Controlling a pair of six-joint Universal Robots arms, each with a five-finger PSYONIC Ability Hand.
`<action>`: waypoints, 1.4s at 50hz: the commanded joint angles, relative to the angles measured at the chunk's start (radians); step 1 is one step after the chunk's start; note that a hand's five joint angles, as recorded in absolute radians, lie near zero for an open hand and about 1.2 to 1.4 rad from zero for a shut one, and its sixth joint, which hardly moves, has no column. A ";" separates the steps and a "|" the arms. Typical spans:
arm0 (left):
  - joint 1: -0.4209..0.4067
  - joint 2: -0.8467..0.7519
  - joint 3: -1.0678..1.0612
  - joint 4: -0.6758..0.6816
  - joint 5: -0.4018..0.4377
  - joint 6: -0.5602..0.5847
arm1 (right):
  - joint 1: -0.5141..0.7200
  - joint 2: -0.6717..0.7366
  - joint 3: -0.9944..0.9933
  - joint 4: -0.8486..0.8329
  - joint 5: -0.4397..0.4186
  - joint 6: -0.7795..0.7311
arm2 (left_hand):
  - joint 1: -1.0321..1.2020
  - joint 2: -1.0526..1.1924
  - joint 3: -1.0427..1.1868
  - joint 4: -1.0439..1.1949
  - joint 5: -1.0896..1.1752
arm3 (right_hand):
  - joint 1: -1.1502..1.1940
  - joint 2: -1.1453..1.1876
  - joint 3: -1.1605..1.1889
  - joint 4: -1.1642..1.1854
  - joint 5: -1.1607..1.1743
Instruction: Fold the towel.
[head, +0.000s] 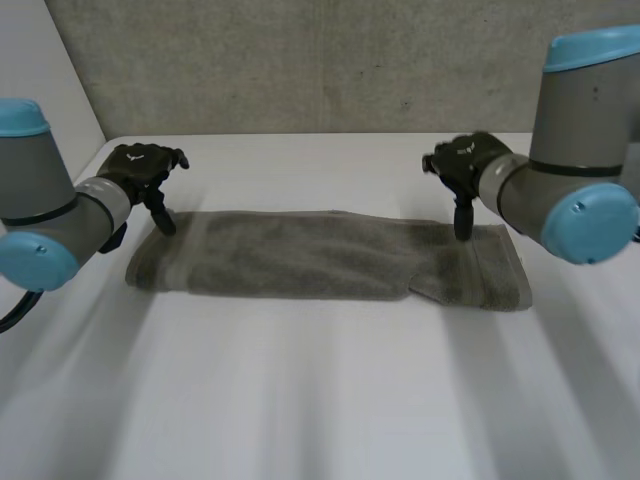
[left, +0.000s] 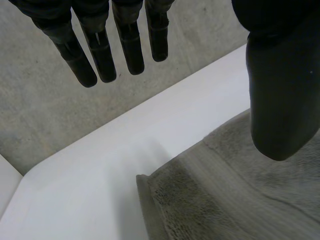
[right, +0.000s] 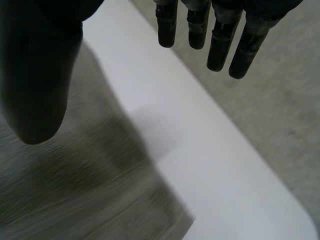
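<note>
A white table (head: 320, 400) carries a grey towel (head: 300, 255), lying as a long strip from nine to three o'clock. The left hand (head: 145, 170) stands at its ten o'clock corner and the right hand (head: 462, 160) at its two o'clock corner, each with straight fingers spread wide of the thumb.

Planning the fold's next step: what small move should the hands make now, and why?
Probably lower both and pinch the far corners. The left hand and right hand are open at the ends of the towel, thumbs over cloth, fingers beyond its far edge, holding nothing.
</note>
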 joint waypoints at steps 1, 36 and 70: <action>0.004 0.170 -0.243 0.082 0.007 0.001 | -0.029 -0.182 0.433 -0.148 0.006 -0.004 | -0.089 -0.105 -0.077 -0.089 -0.235 | 0.108 0.100 0.100 0.095 0.112; -0.013 0.334 -0.516 0.191 0.016 0.001 | -0.359 -0.239 0.694 -0.484 0.157 -0.349 | -0.104 -0.120 -0.091 -0.103 -0.250 | 1.161 1.153 1.153 1.149 1.165; -0.021 0.337 -0.521 0.219 0.013 -0.002 | 0.301 -0.061 0.406 -0.595 -0.116 -0.088 | -0.136 -0.152 -0.124 -0.136 -0.282 | -0.060 -0.068 -0.069 -0.073 -0.057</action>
